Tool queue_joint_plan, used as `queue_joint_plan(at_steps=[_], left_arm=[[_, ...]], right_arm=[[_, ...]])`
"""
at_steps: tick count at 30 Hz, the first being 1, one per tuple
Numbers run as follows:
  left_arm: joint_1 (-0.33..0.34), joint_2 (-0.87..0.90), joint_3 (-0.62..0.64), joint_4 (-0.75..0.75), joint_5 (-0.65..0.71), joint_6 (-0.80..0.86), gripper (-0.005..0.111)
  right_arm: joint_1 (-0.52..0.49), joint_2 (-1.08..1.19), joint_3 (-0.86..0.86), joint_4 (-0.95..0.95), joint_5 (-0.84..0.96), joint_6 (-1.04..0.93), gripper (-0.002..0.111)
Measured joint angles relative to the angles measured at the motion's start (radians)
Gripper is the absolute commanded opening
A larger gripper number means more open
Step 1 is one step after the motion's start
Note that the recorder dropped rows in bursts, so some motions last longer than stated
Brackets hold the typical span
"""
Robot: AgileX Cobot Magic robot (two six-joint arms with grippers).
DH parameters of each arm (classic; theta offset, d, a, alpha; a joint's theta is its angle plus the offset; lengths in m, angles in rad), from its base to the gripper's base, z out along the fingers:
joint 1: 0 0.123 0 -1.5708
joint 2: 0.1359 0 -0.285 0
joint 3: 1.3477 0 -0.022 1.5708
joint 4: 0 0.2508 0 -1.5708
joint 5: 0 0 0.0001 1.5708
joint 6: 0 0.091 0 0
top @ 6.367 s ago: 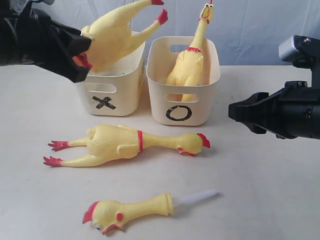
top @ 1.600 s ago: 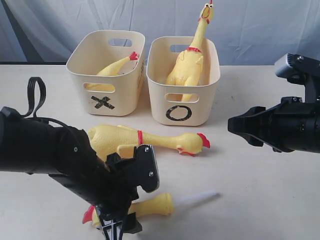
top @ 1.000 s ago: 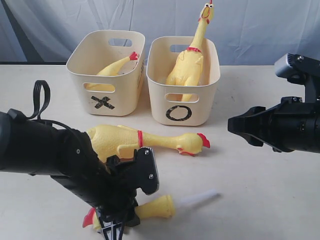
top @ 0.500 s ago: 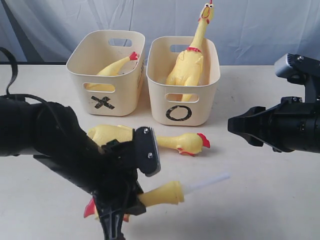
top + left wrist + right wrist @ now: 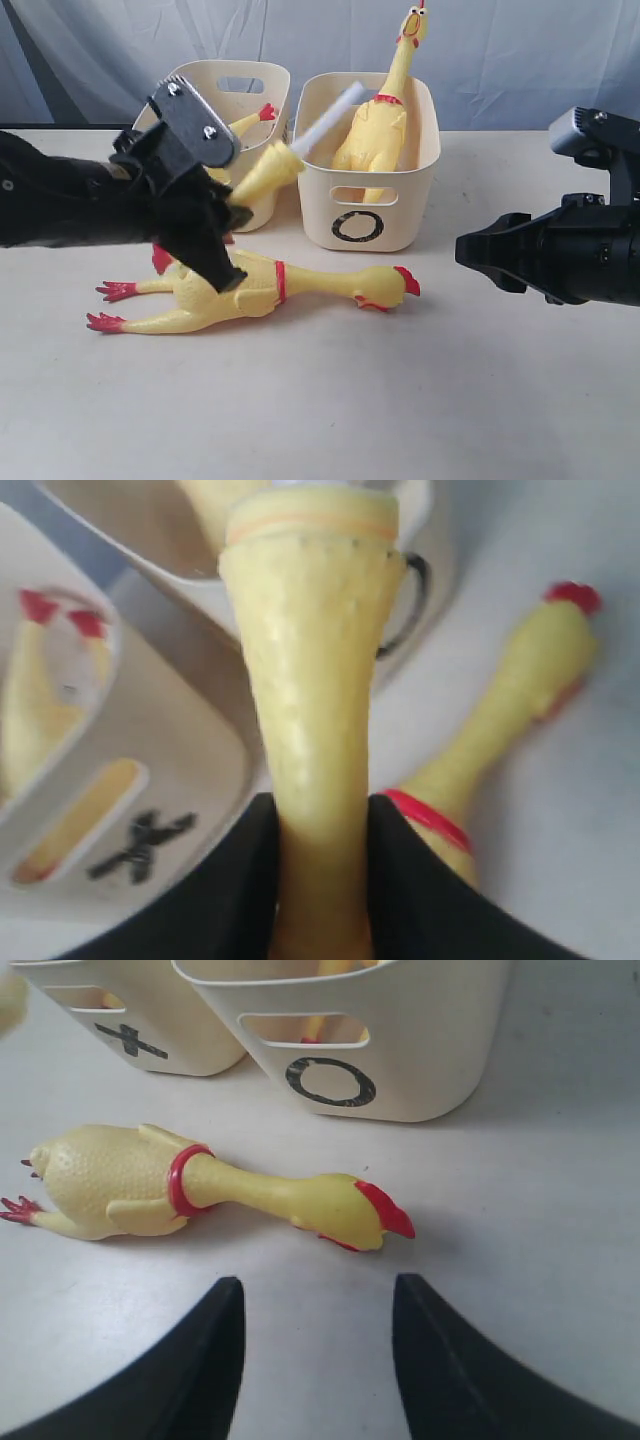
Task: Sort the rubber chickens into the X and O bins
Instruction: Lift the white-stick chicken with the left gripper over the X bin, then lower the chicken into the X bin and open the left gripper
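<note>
My left gripper is shut on the head-and-neck rubber chicken, held in the air in front of the X bin. Its white tube points up over the near rim of the O bin. In the left wrist view the yellow neck runs out from between the black fingers. A whole chicken lies on the table before the bins. Another chicken stands upright in the O bin. In the X bin a chicken's leg and red foot show. My right gripper hovers open at the right, with nothing between its fingers.
The two bins stand side by side at the back of the pale table, before a blue-grey cloth backdrop. The left arm hides most of the X bin's front. In the right wrist view the lying chicken is ahead of the open jaws.
My left gripper has lifted the head-and-neck chicken off the table's front and carried it up and back toward the bins. The right arm has moved down a little.
</note>
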Motion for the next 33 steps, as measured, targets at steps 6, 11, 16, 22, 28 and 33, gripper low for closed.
queue_joint_plan(at_steps=[6, 11, 16, 22, 28, 33], left_arm=[[0.036, -0.006, -0.023, -0.006, -0.262, -0.004, 0.000], [0.062, 0.006, -0.093, 0.018, -0.366, -0.008, 0.000], [0.091, 0.076, -0.185, 0.045, -0.387, -0.016, 0.000], [0.127, 0.198, -0.260, 0.129, -0.390, -0.039, 0.000], [0.180, 0.300, -0.331, 0.356, -0.388, -0.259, 0.000], [0.236, 0.359, -0.394, 0.699, -0.384, -0.662, 0.000]], right_arm=[[0.000, 0.000, 0.000, 0.002, 0.000, 0.000, 0.045], [0.000, 0.000, 0.000, 0.014, 0.000, 0.000, 0.045], [0.000, 0.000, 0.000, 0.017, 0.000, 0.000, 0.045], [0.000, 0.000, 0.000, 0.017, 0.000, 0.000, 0.045], [0.000, 0.000, 0.000, 0.017, 0.000, 0.000, 0.045], [0.000, 0.000, 0.000, 0.022, 0.000, 0.000, 0.045]])
